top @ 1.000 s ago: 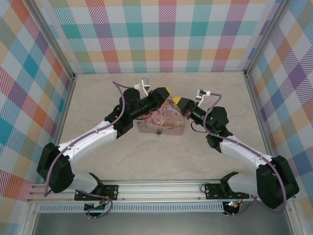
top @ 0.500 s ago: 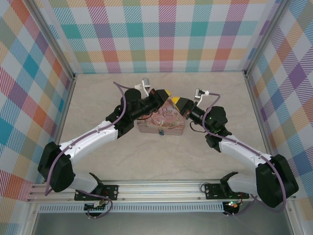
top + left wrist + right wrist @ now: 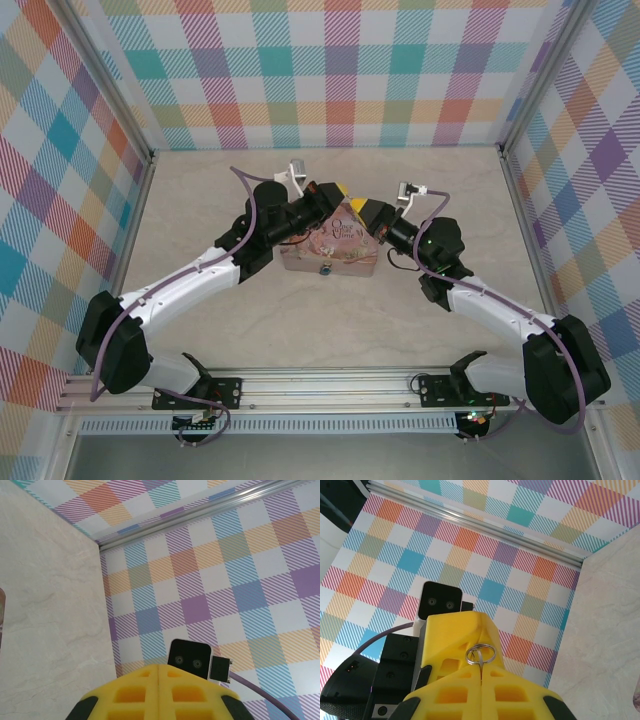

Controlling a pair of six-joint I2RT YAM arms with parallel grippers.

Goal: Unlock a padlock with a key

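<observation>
The jaws of your right gripper (image 3: 481, 671) pinch the key (image 3: 480, 656); your left gripper (image 3: 158, 667) is just behind, and whether it touches the key cannot be told. The padlock (image 3: 325, 269) sits at the 6 o'clock edge of the tin (image 3: 350, 255).

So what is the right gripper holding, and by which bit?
The right gripper pinches the key just below its ring; the ring pokes out past the fingertips.

Right end effector (image 3: 481, 676): yellow fingers (image 3: 520, 697) pressed together, seam closed. Key (image 3: 480, 656) pinched in the seam, with its small ring and a short stem standing clear above the tips. Left end effector (image 3: 456, 636) just behind; contact cannot be told. Plaid wall (image 3: 520, 555) beyond, desk (image 3: 610, 630) at right.
</observation>
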